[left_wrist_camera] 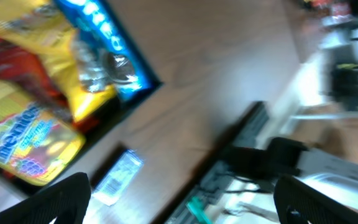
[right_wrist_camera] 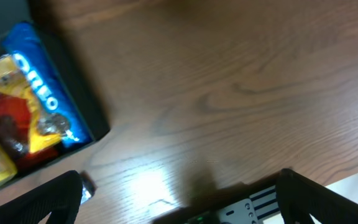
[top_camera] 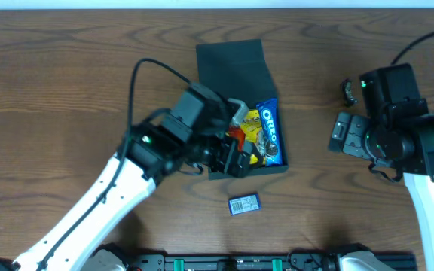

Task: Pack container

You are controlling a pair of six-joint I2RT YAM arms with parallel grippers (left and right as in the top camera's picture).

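At lower centre, a small blue foil packet point(top_camera: 244, 203) lies loose, probably the next to pack. Just beyond, the dark green-black square cardboard container point(top_camera: 251, 172) sits open at centre frame, with the left gripper point(left_wrist_camera: 185, 196) spread wide and empty over its near edge. The right gripper point(right_wrist_camera: 179, 193), also wide, moves over the bare brown wooden table point(top_camera: 66, 68) at right.

One box point(top_camera: 232, 64). Inside it, one blue Oreo pack point(top_camera: 270, 132), two yellow packs, one plain point(left_wrist_camera: 42, 37) and one Mentos point(left_wrist_camera: 23, 134), and one red pack point(right_wrist_camera: 5, 112). One small barcoded packet point(top_camera: 244, 203) and one small dark item point(top_camera: 346, 91) on the table point(top_camera: 66, 75). Two arms: left arm point(top_camera: 126, 181), right arm point(top_camera: 428, 150).
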